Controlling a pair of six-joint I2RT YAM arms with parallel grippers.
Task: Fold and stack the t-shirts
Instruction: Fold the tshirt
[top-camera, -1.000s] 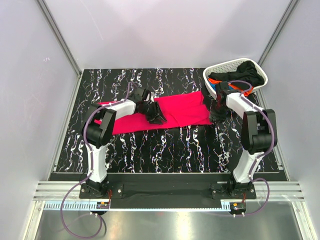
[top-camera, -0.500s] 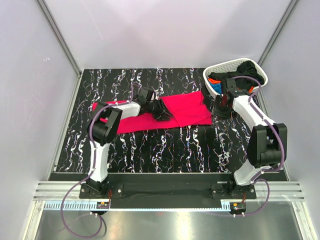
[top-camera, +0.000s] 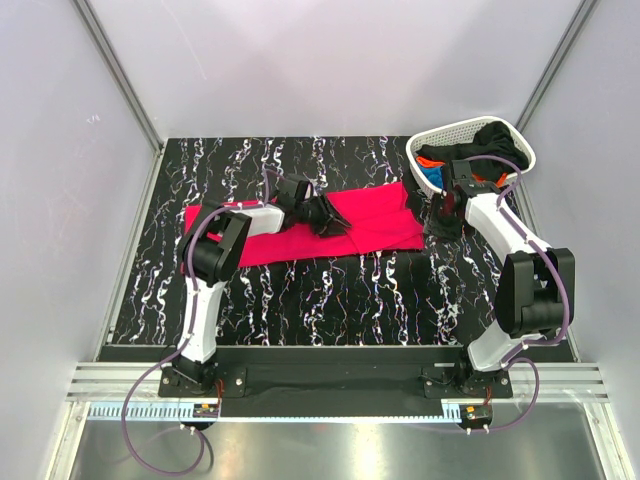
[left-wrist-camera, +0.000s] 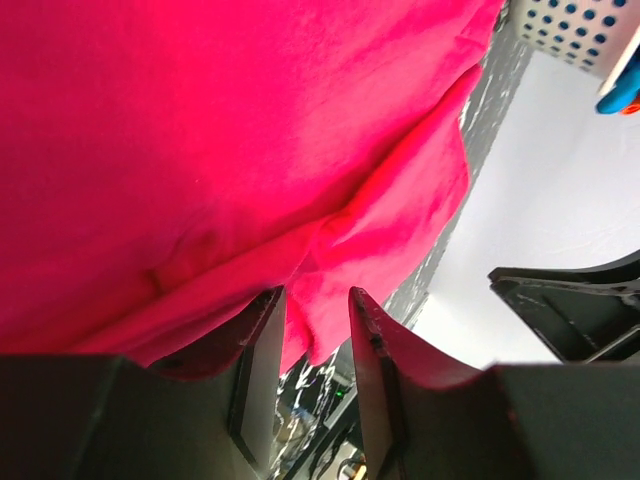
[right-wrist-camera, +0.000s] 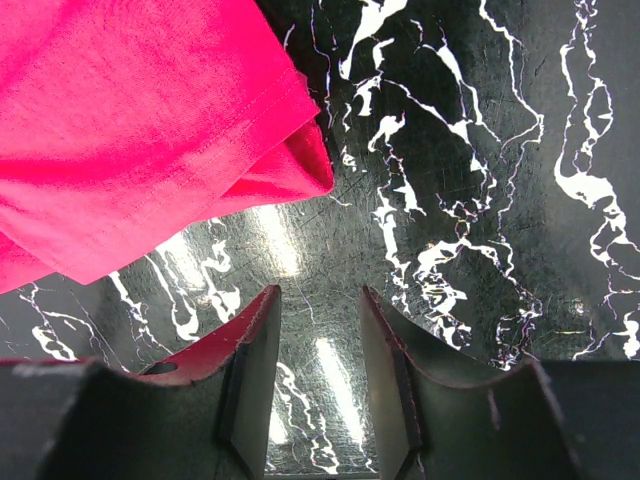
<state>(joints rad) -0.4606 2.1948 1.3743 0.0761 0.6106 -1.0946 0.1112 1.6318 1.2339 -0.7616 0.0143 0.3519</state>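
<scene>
A large pinkish-red t-shirt (top-camera: 375, 215) lies spread flat across the middle of the black marbled table. My left gripper (top-camera: 335, 222) hovers low over its middle, jaws open; in the left wrist view the red cloth (left-wrist-camera: 250, 120) fills the upper left of the frame and a folded hem sits just past my left gripper (left-wrist-camera: 315, 295). My right gripper (top-camera: 440, 222) is open and empty over bare table just off the shirt's right corner (right-wrist-camera: 130, 120), as the right wrist view of my right gripper (right-wrist-camera: 318, 290) shows. Black, blue and orange shirts (top-camera: 470, 160) lie heaped in the basket.
A white lattice basket (top-camera: 450, 128) stands at the back right corner, close behind my right arm; its wall also shows in the left wrist view (left-wrist-camera: 580, 30). White enclosure walls ring the table. Bare marbled tabletop (top-camera: 330, 290) lies in front of the shirt.
My left gripper has slid to the right along the red shirt. My right arm has swung its elbow outward, its gripper rising slightly beside the shirt's right edge.
</scene>
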